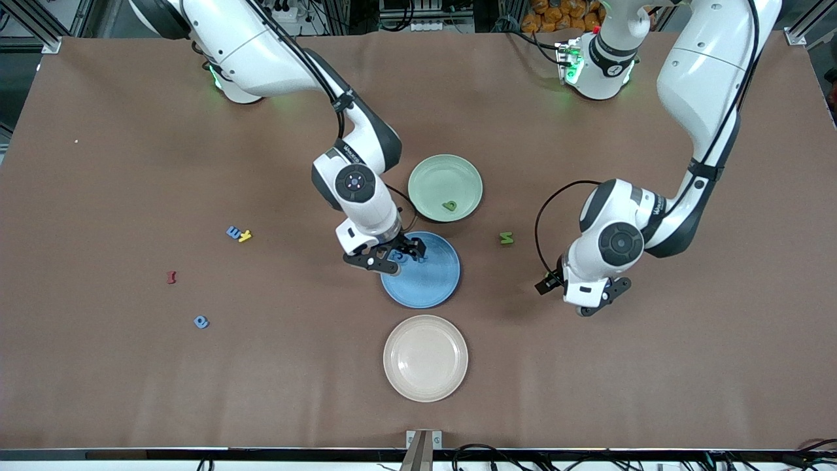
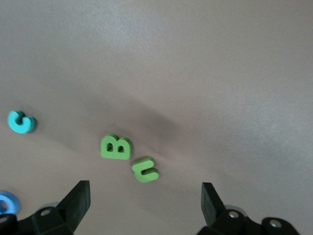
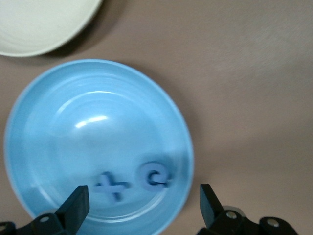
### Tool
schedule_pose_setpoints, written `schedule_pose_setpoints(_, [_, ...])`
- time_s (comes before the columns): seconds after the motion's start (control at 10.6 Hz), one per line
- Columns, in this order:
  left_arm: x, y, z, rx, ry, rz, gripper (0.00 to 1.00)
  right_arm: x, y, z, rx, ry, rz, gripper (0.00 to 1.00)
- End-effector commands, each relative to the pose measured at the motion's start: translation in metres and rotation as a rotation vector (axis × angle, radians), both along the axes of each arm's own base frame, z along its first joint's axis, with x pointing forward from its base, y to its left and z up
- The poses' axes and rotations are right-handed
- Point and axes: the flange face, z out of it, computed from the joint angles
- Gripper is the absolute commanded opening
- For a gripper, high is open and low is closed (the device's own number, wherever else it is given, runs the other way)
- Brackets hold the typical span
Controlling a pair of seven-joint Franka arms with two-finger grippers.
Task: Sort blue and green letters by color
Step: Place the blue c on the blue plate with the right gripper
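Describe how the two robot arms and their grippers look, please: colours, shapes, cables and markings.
Both arms have glossy white rounded shells with dark grey joint sections and round dark caps at the wrists. Black cables run along each arm, and small dark lettering marks the forearms. Green lights glow at the bases. The right gripper and the left gripper are black, with two flat fingers each.

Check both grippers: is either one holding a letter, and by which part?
Nothing is held. The right gripper is open over the blue plate, two blue letters lying in it. The left gripper waits open.
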Motion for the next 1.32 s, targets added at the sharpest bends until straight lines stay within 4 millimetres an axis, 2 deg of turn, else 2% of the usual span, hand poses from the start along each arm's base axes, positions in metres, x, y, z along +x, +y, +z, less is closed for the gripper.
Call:
schedule_pose_setpoints(0.0, [-0.051, 0.001, -0.017, -0.047, -0.112, 0.123, 1.00, 0.022, -0.055, 0.028, -0.088, 0.057, 0.299, 1.00])
schedule_pose_setpoints(0.19, [-0.061, 0.006, -0.026, -0.022, -0.109, 0.116, 1.00, 0.031, -0.109, 0.042, -0.106, 0.072, 0.460, 1.00])
schedule_pose_setpoints(0.38, [-0.055, 0.011, -0.027, -0.046, -0.139, 0.141, 1.00, 0.035, -0.170, 0.056, -0.112, 0.070, 0.605, 1.00])
schedule_pose_setpoints(0.66, [-0.046, 0.016, -0.035, -0.026, -0.147, 0.320, 1.00, 0.036, -0.255, 0.066, -0.111, 0.074, 0.788, 1.00])
schedule_pose_setpoints(0.94, [-0.043, 0.017, -0.045, -0.011, -0.145, 0.366, 1.00, 0.023, -0.326, 0.071, -0.112, 0.068, 0.873, 1.00])
schedule_pose_setpoints(1.03, [-0.042, 0.015, -0.047, -0.012, -0.143, 0.362, 1.00, 0.011, -0.351, 0.068, -0.114, 0.065, 0.866, 1.00])
schedule_pose_setpoints(1.22, [-0.031, 0.007, -0.050, -0.025, -0.149, 0.362, 1.00, -0.012, -0.395, 0.047, -0.120, 0.031, 0.919, 1.00])
